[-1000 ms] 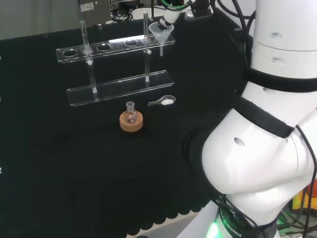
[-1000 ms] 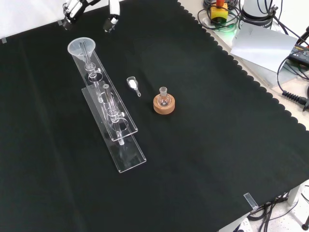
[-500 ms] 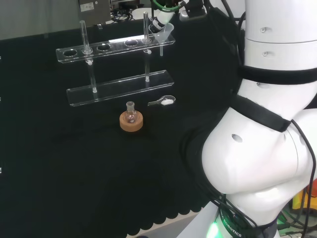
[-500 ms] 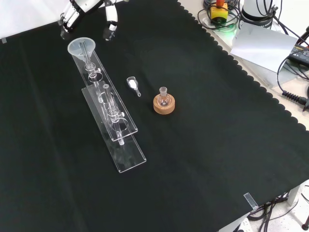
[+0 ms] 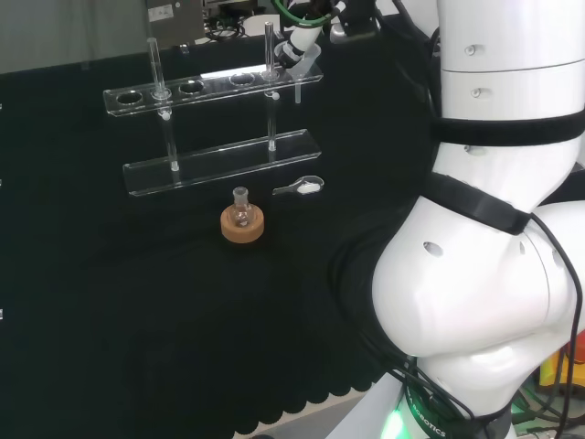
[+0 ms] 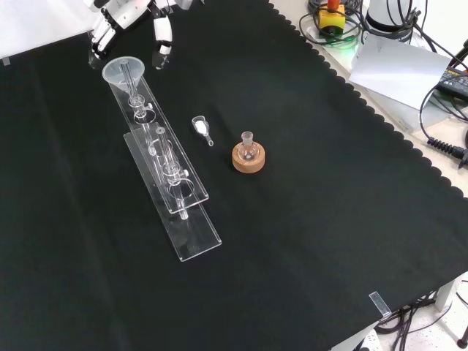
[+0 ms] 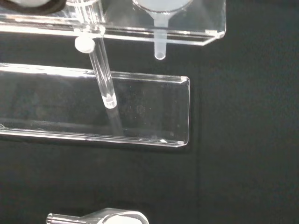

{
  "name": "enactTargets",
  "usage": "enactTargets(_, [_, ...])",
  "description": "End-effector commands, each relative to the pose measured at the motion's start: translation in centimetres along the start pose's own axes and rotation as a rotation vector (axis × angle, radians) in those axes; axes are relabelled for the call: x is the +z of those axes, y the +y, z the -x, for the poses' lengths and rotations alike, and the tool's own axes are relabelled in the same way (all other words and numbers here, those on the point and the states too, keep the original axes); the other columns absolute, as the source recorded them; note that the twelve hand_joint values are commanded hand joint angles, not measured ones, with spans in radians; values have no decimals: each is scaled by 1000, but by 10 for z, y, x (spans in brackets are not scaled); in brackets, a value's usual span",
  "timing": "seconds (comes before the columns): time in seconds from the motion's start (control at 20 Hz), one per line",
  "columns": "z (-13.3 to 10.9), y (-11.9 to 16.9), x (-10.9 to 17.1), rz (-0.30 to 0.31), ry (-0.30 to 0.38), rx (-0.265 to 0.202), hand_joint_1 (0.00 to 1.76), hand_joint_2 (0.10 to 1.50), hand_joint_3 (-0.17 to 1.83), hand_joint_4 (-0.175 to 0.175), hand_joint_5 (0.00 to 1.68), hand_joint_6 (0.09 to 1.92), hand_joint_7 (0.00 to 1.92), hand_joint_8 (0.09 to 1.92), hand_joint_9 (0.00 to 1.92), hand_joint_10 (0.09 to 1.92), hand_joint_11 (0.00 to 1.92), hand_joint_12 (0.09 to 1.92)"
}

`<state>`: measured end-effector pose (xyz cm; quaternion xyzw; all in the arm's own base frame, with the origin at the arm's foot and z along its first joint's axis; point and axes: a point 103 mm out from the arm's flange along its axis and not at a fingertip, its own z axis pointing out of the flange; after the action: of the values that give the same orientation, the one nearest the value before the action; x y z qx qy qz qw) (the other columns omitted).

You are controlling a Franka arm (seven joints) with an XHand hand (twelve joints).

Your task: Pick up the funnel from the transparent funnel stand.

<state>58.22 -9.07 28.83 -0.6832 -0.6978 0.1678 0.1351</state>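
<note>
A clear funnel (image 6: 123,71) sits in the end hole of the transparent stand's top shelf (image 6: 162,146), its stem (image 7: 160,44) hanging through. In the head view the funnel's stem (image 5: 298,91) shows under the shelf (image 5: 210,87) at its right end. The hand (image 6: 124,13) hovers just past that end of the stand, open. Its fingers (image 6: 98,50) hang on one side of the funnel's rim and the thumb (image 6: 159,45) on the other, with a gap to the rim on both sides. From the head view the hand (image 5: 298,41) covers most of the funnel's bowl.
A small flask on a cork ring (image 6: 248,155) stands right of the stand in the front view. A clear scoop with white powder (image 6: 200,127) lies between them. Two upright posts (image 5: 269,46) rise through the shelf. The cloth's scalloped edge (image 6: 380,102) has cables and papers beyond it.
The hand has come down and closer, so its fingers and thumb now flank the funnel's rim. The arm's upper links have swung left in the head view. The funnel has stayed put.
</note>
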Motion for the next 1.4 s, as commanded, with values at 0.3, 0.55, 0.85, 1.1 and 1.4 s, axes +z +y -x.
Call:
enactTargets(0.3, [6,13,9,-10,6,-7,602,649,456,-14,115,87,11,669,289,701,275,1381])
enactTargets(0.55, [12,23,10,-28,6,-10,603,655,442,-10,107,87,0,646,262,713,261,1388])
enactTargets(0.85, [7,29,5,-14,-24,-6,612,659,432,-14,88,87,0,620,253,722,251,1389])
enactTargets(1.1, [13,35,5,-54,-14,-19,620,660,427,-15,80,87,0,605,247,727,245,1389])
enactTargets(1.4, [14,34,6,-84,-40,-16,630,663,422,-17,87,87,0,622,301,734,277,1383])
